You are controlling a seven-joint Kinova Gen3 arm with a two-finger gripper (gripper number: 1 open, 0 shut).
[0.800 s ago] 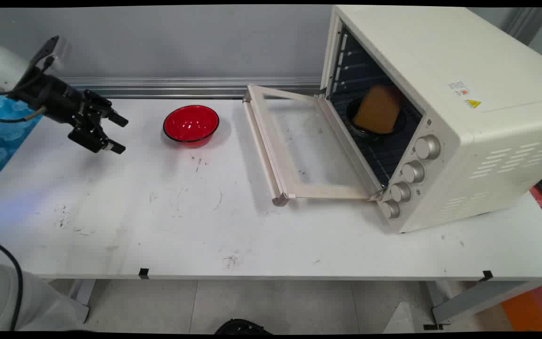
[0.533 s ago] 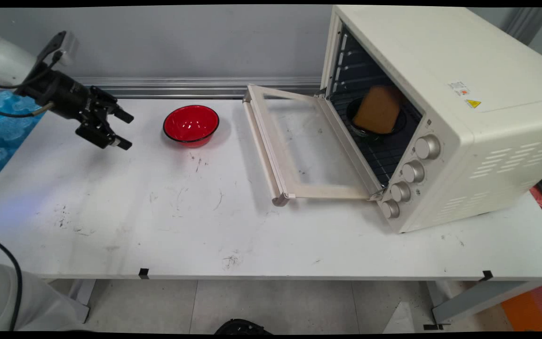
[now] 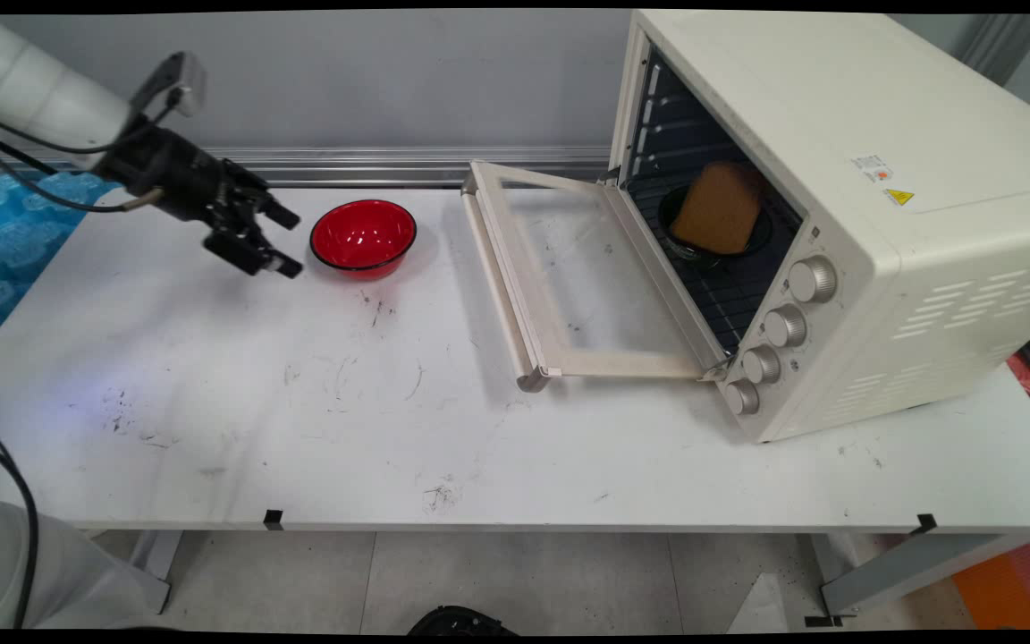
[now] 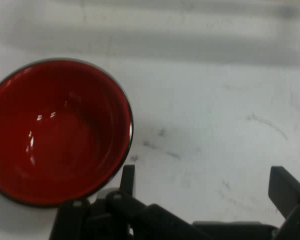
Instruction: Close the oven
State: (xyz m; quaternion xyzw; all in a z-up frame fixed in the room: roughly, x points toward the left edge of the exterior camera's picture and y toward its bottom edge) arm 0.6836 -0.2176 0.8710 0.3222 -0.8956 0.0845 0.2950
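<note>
The gripper (image 3: 288, 241) hangs just left of the red bowl (image 3: 362, 236), low over the bench (image 3: 300, 402), not touching it. Its fingers are spread wide with nothing between them. Right of the bowl, the oven (image 3: 837, 224) stands with its door (image 3: 569, 277) dropped flat, and a brown loaf (image 3: 719, 207) sits in a dark dish inside it.

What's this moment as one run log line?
gripper: open, empty | nearest: red bowl, apart | oven: door open | inside: bread in dark dish
</note>
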